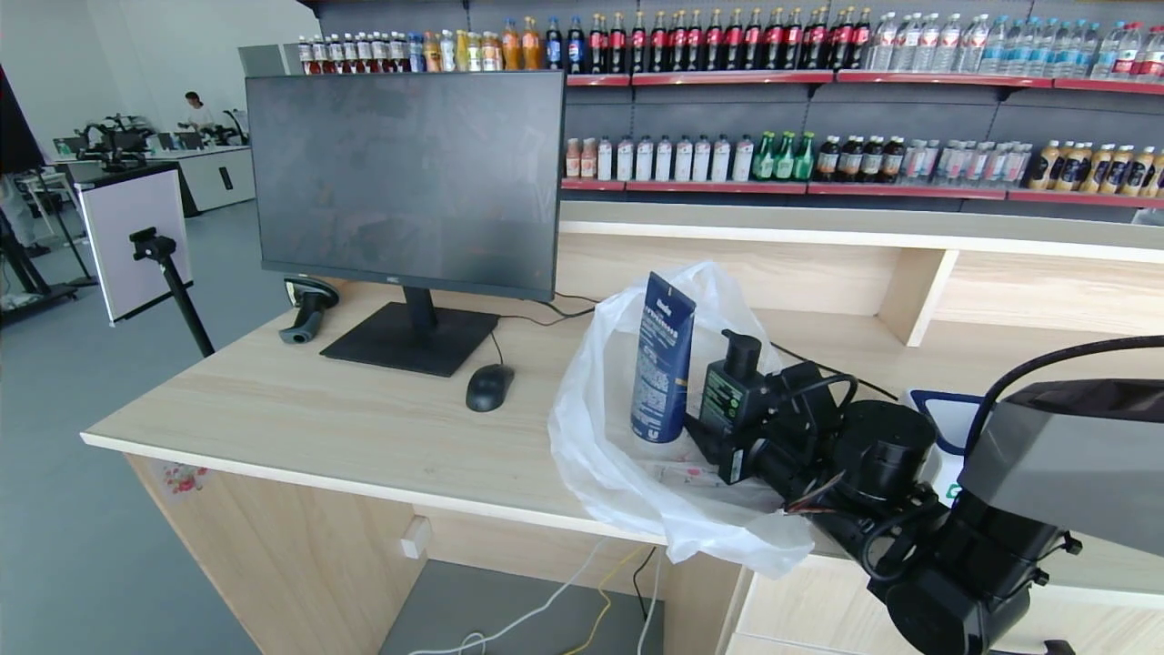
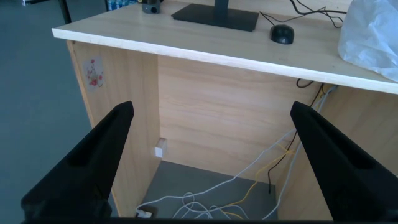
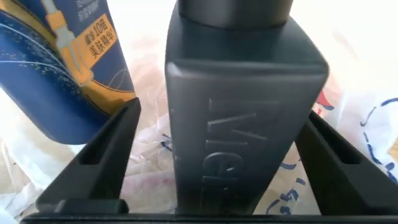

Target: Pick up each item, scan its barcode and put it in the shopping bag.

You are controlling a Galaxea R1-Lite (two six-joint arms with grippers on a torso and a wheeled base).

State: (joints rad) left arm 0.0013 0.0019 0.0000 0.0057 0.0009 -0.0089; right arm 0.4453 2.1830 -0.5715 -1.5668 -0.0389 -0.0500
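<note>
The dark bottle point(image 1: 727, 391) stands upright inside the shopping bag point(image 1: 591, 437) on the table point(image 1: 318, 409), just beside 1 blue tube point(image 1: 662, 364). The right tool point(image 3: 221, 124) straddles its body; it is opening, not clamped. It looks like rigid, smooth plastic, probably hefty, best taken by its flat sides. The left tool point(image 2: 211, 162) gapes apart.

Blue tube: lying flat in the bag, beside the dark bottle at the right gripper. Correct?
Not quite. The blue tube stands upright in the bag, not flat, as the head view shows. The rest holds: it is beside the dark bottle at the right gripper.
</note>
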